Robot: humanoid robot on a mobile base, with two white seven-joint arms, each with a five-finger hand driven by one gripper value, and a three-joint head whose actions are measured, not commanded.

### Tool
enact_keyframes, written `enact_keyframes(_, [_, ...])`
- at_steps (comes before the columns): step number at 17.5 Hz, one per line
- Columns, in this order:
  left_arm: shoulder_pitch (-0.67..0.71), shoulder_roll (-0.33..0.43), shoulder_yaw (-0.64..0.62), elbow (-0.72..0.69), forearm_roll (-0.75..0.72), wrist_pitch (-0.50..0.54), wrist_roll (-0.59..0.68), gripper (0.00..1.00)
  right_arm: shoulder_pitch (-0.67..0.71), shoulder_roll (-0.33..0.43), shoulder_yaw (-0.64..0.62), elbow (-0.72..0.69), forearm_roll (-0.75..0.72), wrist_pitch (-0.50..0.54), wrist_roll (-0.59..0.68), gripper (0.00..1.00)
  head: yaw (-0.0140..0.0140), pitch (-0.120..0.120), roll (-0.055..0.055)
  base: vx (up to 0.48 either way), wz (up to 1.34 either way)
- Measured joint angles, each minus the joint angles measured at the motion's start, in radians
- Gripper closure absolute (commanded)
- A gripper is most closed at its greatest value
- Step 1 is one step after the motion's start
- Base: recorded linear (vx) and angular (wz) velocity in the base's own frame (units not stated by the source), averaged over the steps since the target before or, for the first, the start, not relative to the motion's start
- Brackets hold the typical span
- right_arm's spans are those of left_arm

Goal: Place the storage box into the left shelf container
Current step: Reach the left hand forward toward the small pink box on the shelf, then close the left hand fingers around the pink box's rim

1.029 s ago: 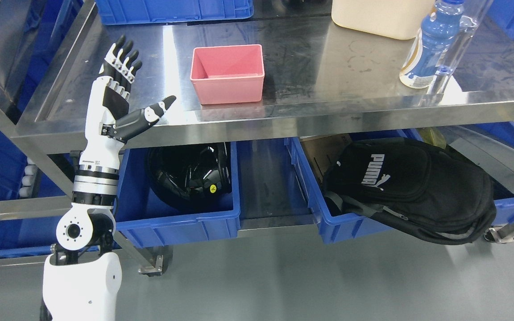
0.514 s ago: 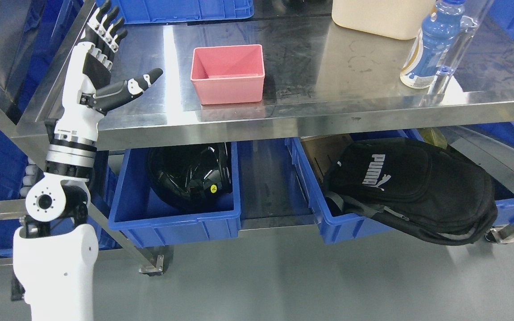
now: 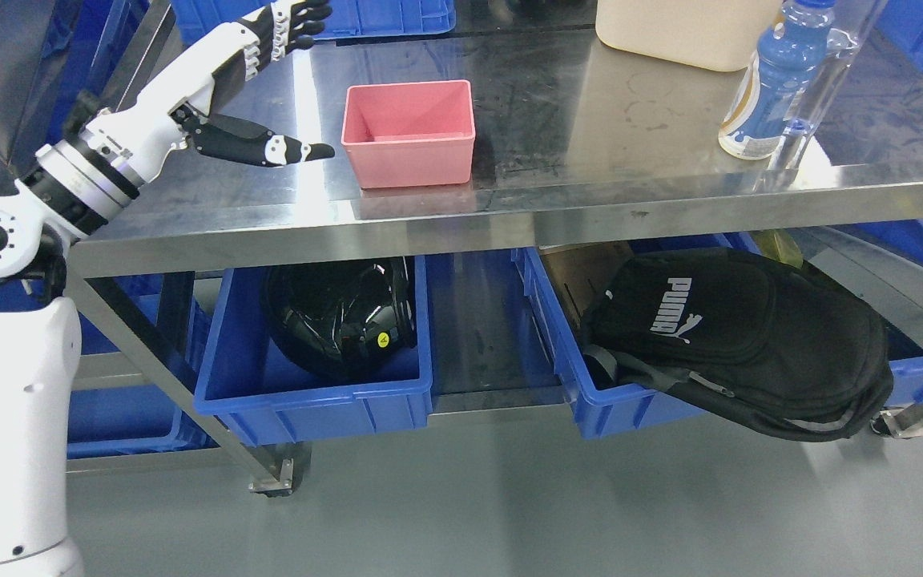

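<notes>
My left hand [image 3: 237, 76] is up over the shiny tabletop [image 3: 590, 136], to the left of the pink box [image 3: 409, 132]. My fingers [image 3: 297, 16] are spread apart and hold nothing. My thumb [image 3: 285, 150] points at the box, close to its left side but not touching. The box stands open and empty near the front edge of the tabletop. Under the tabletop, on the left, is a blue bin [image 3: 313, 401] with a black helmet [image 3: 337, 312] inside. To the right another blue bin [image 3: 630, 409] holds a black bag [image 3: 742, 336]. A blue bottle [image 3: 774, 80] stands far off on the right.
</notes>
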Motion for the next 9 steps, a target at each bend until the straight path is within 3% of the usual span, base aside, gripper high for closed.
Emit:
enact_keyframes(4, [-0.067, -0.025, -0.073, 0.103, -0.134, -0.007, -0.037, 0.01, 0.000, 0.000, 0.000, 0.000, 0.000, 0.001, 0.000, 0.00, 0.0000, 0.000, 0.000, 0.001, 0.04])
enact_keyframes(9, [-0.160, -0.108, -0.136, 0.255, -0.249, -0.019, -0.046, 0.02, 0.000, 0.000, 0.000, 0.000, 0.000, -0.003, 0.000, 0.00, 0.0000, 0.000, 0.000, 0.001, -0.01])
